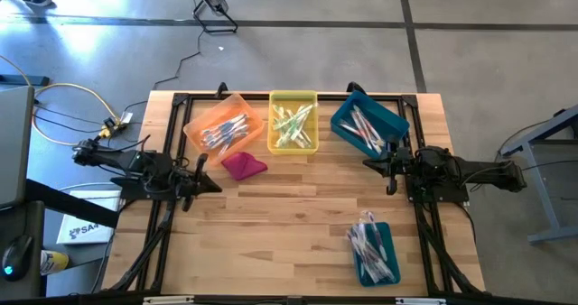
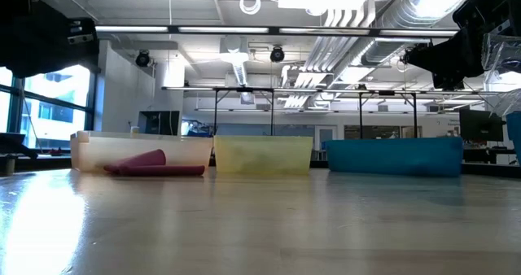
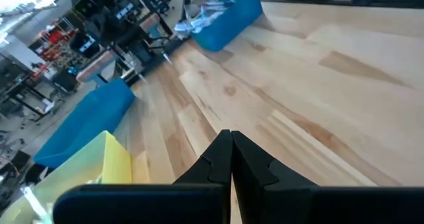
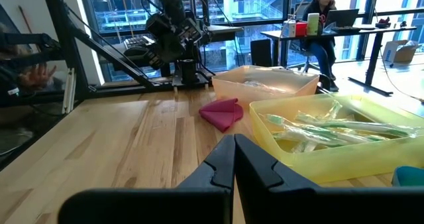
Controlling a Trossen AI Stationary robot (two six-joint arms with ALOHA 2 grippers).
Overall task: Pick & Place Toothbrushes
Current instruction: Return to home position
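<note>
All toothbrushes [image 1: 224,129] in view lay inside the orange bin [image 1: 242,100], yellow bin [image 1: 293,95], upper blue bin [image 1: 388,114] and lower blue bin [image 1: 385,229], none loose on the table [image 1: 289,215], so sorting looked finished, with the left gripper [image 3: 231,135] and right gripper [image 4: 234,140] closed, empty, at opposite table sides.

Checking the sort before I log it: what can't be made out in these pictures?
- Low view: the walls of the orange bin, yellow bin and far blue bin hide their contents.
- High view: the toothbrushes in the near blue bin are too small to count or tell by colour.
- Left wrist view: the left tool and the picture's edge cut off the yellow bin.
</note>
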